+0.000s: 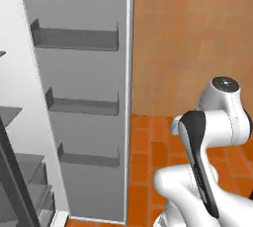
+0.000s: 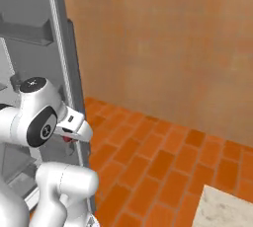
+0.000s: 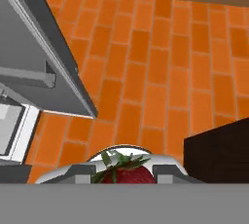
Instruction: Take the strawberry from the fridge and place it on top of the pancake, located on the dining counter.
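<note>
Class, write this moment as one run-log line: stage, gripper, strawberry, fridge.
stage: carrying | gripper: shut on strawberry | strawberry: held above brick floor | fridge: door open, beside arm

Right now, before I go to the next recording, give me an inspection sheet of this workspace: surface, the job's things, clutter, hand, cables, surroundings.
Surface: a corner of the beige marbled counter at the lower right of the right base view; nothing seen on that corner.
Job's things: strawberry red with green leaves, between the fingers; fridge door open, its door shelves bare; pancake nothing seen.
Clutter: nothing seen.
Hand: hand shut on the strawberry, above the floor beside the fridge door.
Cables: nothing seen.
Surroundings: orange brick floor, orange-brown wall, dark wooden block.
</note>
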